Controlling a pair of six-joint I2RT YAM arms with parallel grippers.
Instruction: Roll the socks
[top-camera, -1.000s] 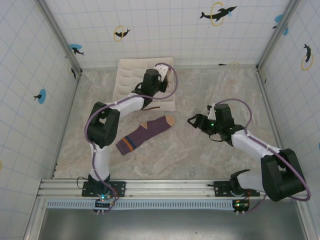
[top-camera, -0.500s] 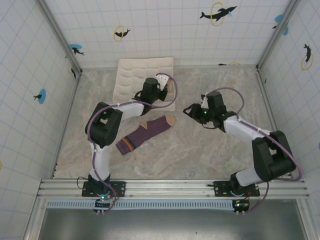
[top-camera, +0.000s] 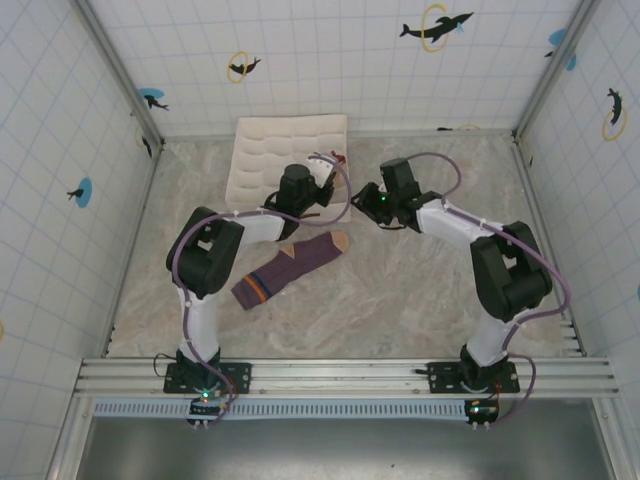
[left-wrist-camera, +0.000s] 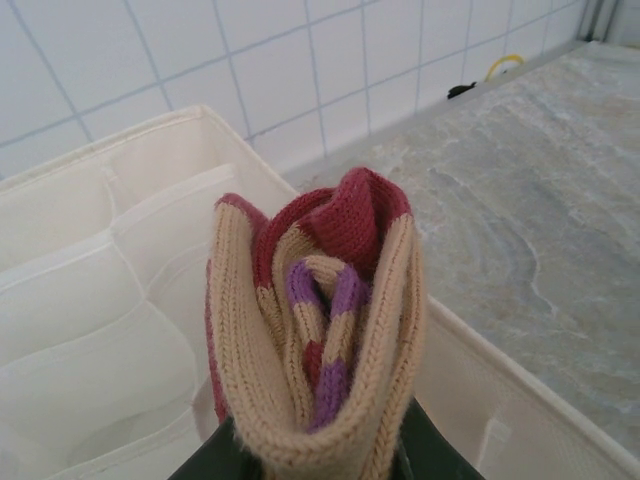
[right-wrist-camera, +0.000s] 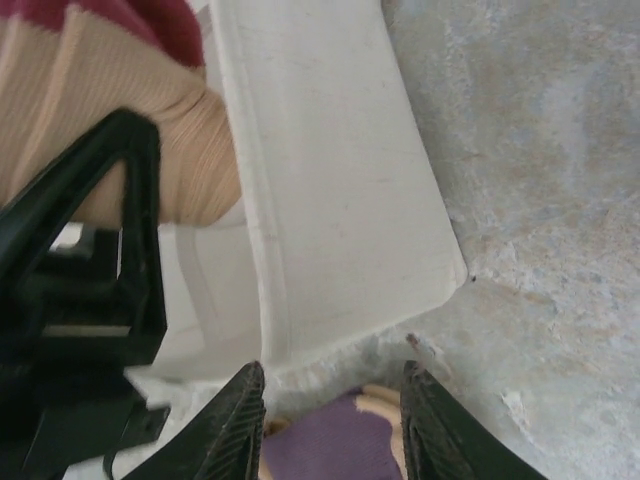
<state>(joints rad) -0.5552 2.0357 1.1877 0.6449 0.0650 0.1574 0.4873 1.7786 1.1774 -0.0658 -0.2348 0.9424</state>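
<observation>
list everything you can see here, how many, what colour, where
beige sock: 1, beige with dark red and purple stripes, rolled, held in the left gripper over the organiser box
purple sock: 1, purple with tan toe and orange stripes, flat on the table
organiser box: 1, white, compartmented, far left of the table
table: 1, grey-beige marbled
dolphin stickers: several, dark with blue or yellow rings, on the white tiled walls
left gripper: 1, black, shut on the beige sock
right gripper: 1, black, open, at the box's near right corner
</observation>
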